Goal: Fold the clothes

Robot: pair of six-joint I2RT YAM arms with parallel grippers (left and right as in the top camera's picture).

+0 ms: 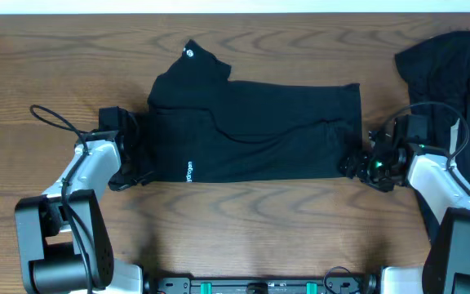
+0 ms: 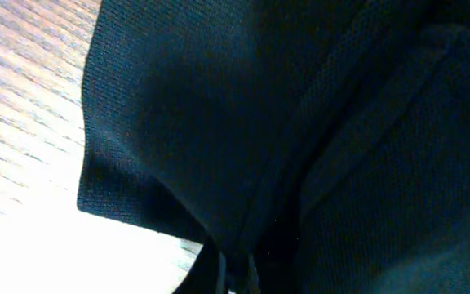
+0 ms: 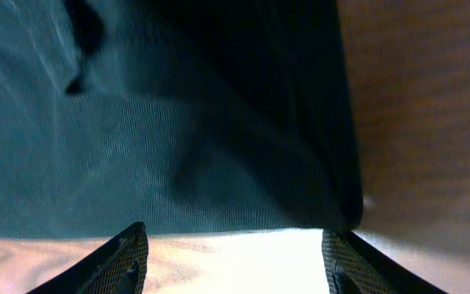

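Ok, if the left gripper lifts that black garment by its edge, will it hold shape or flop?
Probably flops: the garment lies in soft folds, so it should sag from the left gripper. Its thin knit looks light. Pushed, it would likely bunch on the table rather than slide.

Two garments (image 1: pixel 255 131) (image 1: pixel 443 61), two grippers (image 1: pixel 133 153) (image 1: pixel 352 163)

The overhead camera looks straight down on the table (image 1: pixel 251 220) from well above, with the arm bases (image 1: pixel 64 245) at the lower edge of its picture. The left wrist camera sits very close to the clothes (image 1: pixel 259 135); black weave fills nearly all its picture, with wood only at the left. The right wrist camera looks out between the fingers of the right pincer (image 3: pixel 235 237) at the garment's edge, with wood at its right. All three views share cloth and tabletop.
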